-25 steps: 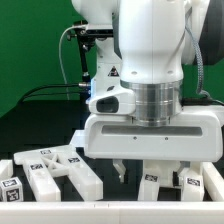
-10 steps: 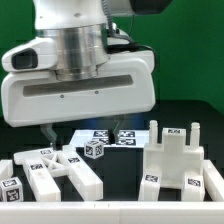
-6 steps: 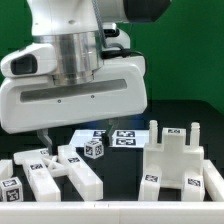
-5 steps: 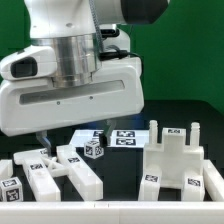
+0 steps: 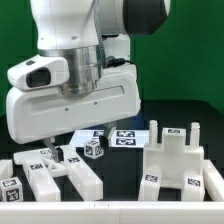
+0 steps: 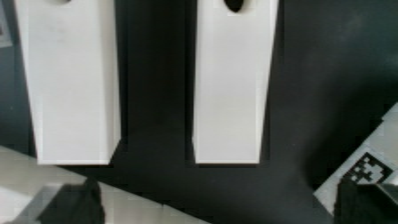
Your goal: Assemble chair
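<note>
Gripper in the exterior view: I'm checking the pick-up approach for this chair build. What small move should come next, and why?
Probably a short shift of the gripper toward the white bars on the exterior view's left. Its jaws stand open and empty, and the wrist view shows only dark table and part of a white piece between the fingers, so no part is lined up for a grasp yet.

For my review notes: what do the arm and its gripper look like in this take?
The arm is glossy white with a dark rounded joint cap and a ribbed silver wrist collar. Below it sits a wide, boxy white gripper housing with rounded corners. The gripper's two fingers are short, thin grey metal pieces, each with a black pad at its tip. No lettering is legible.
</note>
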Tool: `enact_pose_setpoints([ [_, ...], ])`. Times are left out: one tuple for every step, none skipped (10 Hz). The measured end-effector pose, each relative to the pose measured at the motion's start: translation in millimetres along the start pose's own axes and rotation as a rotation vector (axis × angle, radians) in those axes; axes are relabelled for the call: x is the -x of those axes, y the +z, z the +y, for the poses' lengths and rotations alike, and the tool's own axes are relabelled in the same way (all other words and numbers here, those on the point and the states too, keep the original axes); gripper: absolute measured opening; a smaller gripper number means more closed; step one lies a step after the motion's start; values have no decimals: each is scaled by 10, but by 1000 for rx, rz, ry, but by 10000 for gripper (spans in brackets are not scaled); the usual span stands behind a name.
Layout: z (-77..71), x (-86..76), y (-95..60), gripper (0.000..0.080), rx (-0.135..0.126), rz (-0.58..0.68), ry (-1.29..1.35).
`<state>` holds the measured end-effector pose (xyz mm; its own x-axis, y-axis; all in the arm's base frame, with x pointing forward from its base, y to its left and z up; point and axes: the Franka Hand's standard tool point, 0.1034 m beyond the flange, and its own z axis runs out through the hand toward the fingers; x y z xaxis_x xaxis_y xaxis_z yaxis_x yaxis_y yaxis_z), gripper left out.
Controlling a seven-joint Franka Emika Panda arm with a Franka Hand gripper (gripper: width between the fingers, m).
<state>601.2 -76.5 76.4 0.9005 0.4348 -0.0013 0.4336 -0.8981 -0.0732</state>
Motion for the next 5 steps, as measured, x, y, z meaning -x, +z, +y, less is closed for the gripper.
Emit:
enact_pose_setpoints([
  [37,2,23,649,27,25,-8],
  [47,141,138,649,70,50,-7],
  [4,348,262,649,65,32,7],
  [6,438,346,649,77,32,9],
  [-64,497,459,649,72,20,22],
])
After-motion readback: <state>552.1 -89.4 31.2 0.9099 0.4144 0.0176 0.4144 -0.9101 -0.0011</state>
